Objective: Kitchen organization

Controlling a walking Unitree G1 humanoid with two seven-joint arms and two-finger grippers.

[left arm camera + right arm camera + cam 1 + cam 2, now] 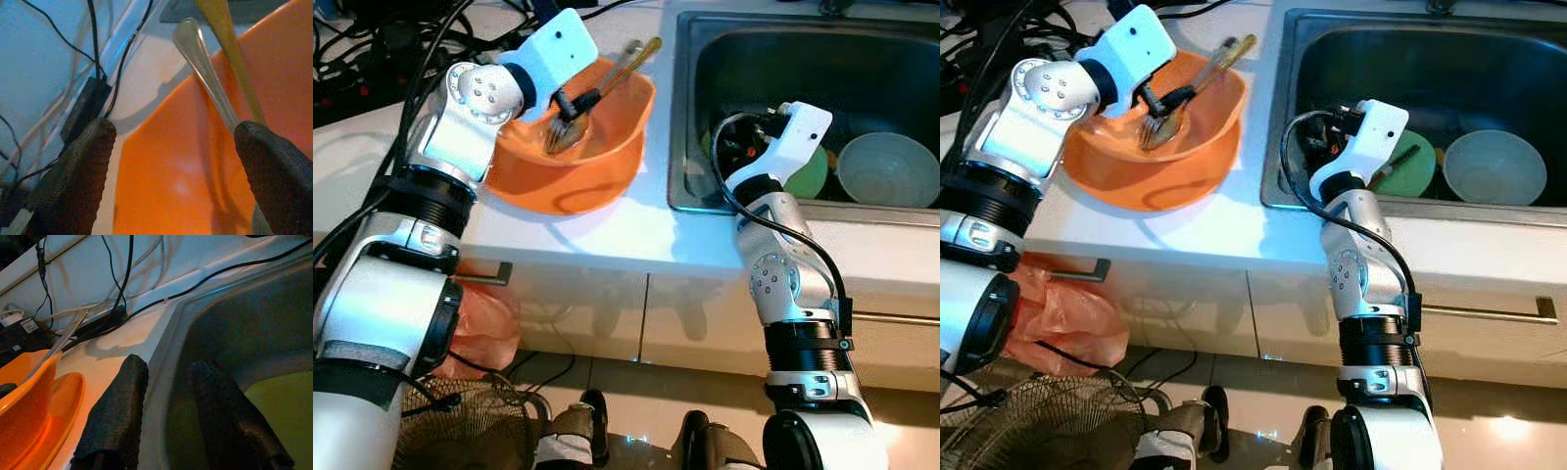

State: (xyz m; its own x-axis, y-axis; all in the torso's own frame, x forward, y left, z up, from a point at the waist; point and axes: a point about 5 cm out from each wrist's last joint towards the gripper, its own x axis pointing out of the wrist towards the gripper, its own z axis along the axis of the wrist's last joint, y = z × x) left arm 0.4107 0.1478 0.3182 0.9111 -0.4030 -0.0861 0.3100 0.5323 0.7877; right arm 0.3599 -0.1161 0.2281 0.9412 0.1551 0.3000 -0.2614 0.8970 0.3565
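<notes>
An orange bowl (607,166) stands on the white counter left of the sink (803,59). A silver utensil (205,68) and a gold-handled one (230,44) lie in it, handles leaning over the far rim. My left gripper (573,106) reaches into the bowl, open, with its fingers (78,171) spread wide and the silver handle next to one finger. My right gripper (742,147) is open at the sink's left edge, one finger (117,416) over the rim and the other inside the basin. A green plate (808,176) and a pale bowl (886,168) lie in the sink.
A power strip with black cables (98,323) lies at the back of the counter behind the bowl. Below the counter are drawers with a bar handle (891,318), a red plastic bag (484,323) and a fan guard (470,431) on the floor.
</notes>
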